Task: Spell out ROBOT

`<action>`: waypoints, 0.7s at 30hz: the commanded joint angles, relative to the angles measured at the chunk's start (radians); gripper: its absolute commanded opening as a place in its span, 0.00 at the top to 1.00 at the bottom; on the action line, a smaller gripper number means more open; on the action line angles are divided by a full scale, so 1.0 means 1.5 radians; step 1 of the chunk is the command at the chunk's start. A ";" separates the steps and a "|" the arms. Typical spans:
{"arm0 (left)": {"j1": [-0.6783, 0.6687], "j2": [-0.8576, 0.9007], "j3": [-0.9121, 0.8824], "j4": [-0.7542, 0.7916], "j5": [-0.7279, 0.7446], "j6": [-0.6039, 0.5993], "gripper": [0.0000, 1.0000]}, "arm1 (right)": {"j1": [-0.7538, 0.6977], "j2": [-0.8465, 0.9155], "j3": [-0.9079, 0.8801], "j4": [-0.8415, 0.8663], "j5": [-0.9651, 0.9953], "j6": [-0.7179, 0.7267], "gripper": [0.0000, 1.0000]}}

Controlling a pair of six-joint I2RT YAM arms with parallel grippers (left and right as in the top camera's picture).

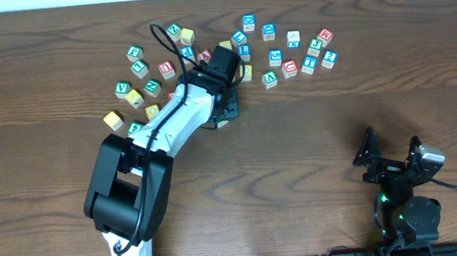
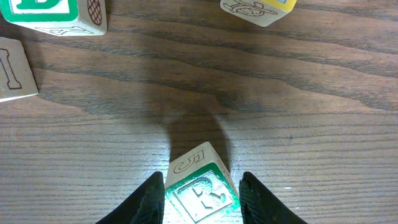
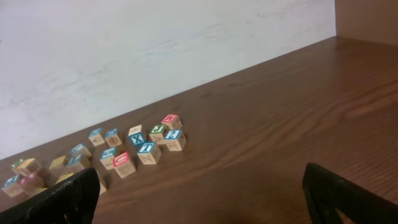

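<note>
Left pincer point(image 2: 200, 182) brackets the green R cube point(image 2: 202, 198) at the bottom centre of its wrist view, fingers close against both sides; whether it is clamping or letting go cannot be told. The cube appears to sit on the counter point(image 2: 280, 112), so a good release likely means parting evenly and rising straight, keeping the R square. A green B cube point(image 2: 46, 12) sits upper left and a yellow-topped cube point(image 2: 258, 9) upper right, both apart from it. Open wood fills the overhead's lower centre; the right pincer point(image 3: 199, 186) gapes, holding nothing.
</note>
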 commanded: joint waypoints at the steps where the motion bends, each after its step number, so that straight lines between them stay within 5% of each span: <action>1: 0.003 0.013 -0.006 -0.001 -0.010 -0.001 0.61 | -0.006 -0.002 -0.001 -0.003 0.001 -0.010 0.01; 10: 0.003 0.011 -0.005 -0.008 -0.005 -0.003 0.61 | -0.007 -0.002 -0.001 -0.003 0.001 -0.010 0.01; 21: 0.003 0.007 -0.005 -0.030 -0.006 -0.099 0.62 | -0.006 -0.002 -0.001 -0.003 0.001 -0.010 0.01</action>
